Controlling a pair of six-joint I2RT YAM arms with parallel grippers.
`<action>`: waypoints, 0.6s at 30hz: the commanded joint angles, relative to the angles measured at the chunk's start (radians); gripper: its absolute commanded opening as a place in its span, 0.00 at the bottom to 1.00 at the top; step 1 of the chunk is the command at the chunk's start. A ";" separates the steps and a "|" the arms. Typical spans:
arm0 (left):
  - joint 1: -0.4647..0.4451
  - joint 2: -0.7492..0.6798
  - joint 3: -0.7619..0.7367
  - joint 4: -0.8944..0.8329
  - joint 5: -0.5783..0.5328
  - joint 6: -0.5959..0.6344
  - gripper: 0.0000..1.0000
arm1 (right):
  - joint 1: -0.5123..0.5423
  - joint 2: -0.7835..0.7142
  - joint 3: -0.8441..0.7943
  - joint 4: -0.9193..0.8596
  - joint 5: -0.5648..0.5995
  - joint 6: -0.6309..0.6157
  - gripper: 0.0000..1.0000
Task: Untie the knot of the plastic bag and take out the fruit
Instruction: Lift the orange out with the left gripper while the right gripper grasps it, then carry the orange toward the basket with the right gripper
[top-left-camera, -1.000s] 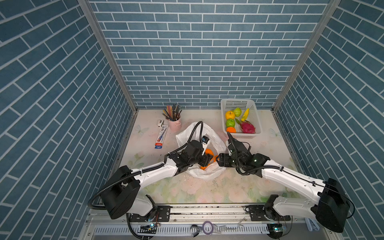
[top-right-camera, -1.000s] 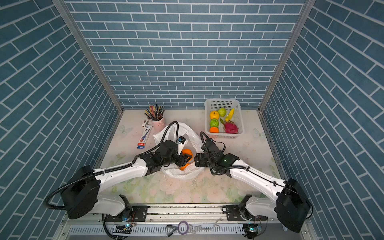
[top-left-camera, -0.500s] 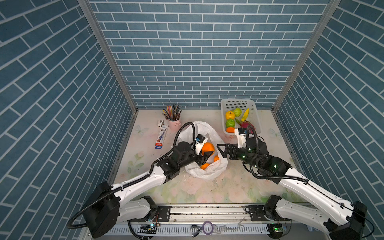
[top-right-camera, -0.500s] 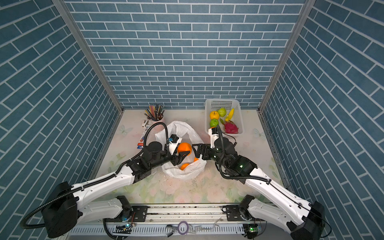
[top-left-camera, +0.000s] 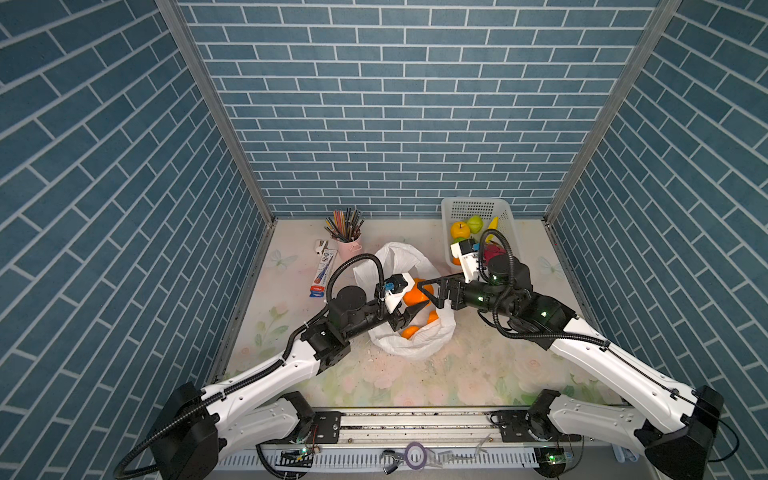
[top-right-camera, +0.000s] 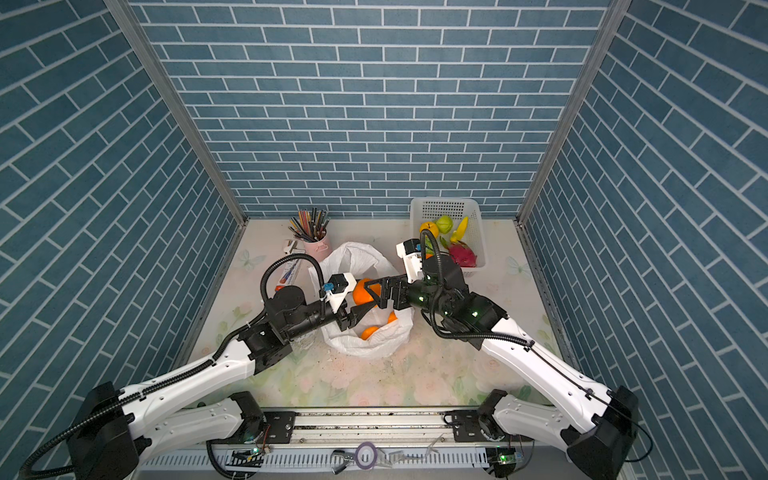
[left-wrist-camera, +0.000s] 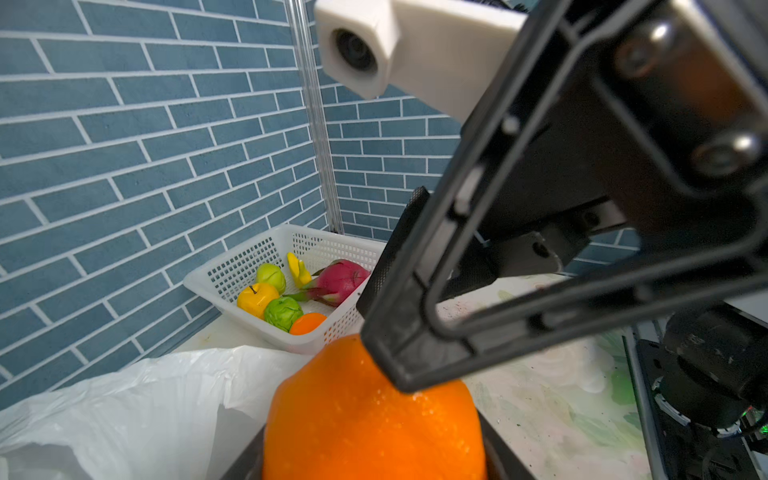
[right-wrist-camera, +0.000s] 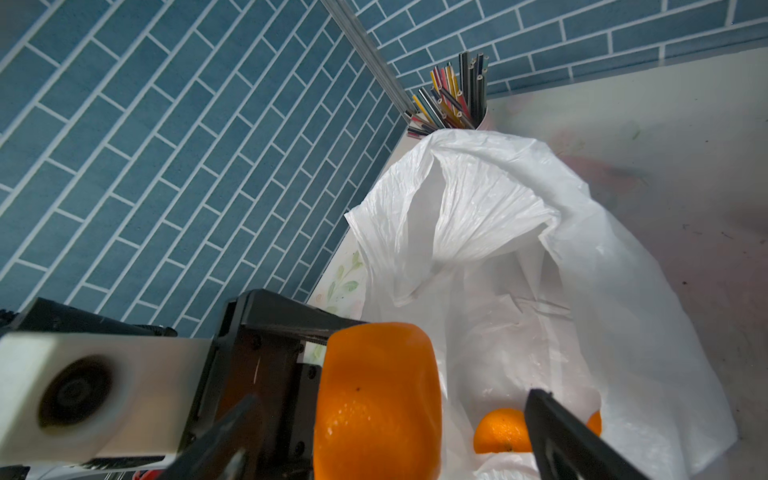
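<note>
My left gripper (top-left-camera: 411, 300) is shut on an orange (top-left-camera: 412, 296), one of the fruit, and holds it above the plastic bag (top-left-camera: 411, 347). The white bag lies with its mouth wide open; the knot is out of view. My right gripper (top-left-camera: 426, 296) stands open, with its fingers on either side of the same orange. In the left wrist view one right fingertip (left-wrist-camera: 405, 353) rests on the orange (left-wrist-camera: 365, 419). The right wrist view has the orange (right-wrist-camera: 374, 399) between my open right gripper (right-wrist-camera: 390, 440) fingers. Two more oranges (top-left-camera: 410, 331) lie inside the bag.
A white perforated basket (top-left-camera: 506, 212) at the back right holds a yellow apple, green fruits, a dragon fruit and an orange. A pink cup of pencils (top-left-camera: 348, 243) and a toothpaste box (top-left-camera: 322, 276) stand behind and to the left of the bag.
My left gripper has lifted the orange up out of the bag. The right gripper rose, opened wider and moved in around the orange.
</note>
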 joint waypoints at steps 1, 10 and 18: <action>0.004 -0.018 0.032 0.038 0.025 0.055 0.58 | -0.008 0.031 0.042 -0.012 -0.058 -0.026 0.97; 0.004 -0.029 0.047 0.004 0.012 0.110 0.58 | -0.008 0.107 0.058 0.046 -0.201 0.008 0.75; 0.003 -0.034 0.023 0.010 -0.003 0.113 0.58 | -0.009 0.099 0.008 0.122 -0.195 0.069 0.54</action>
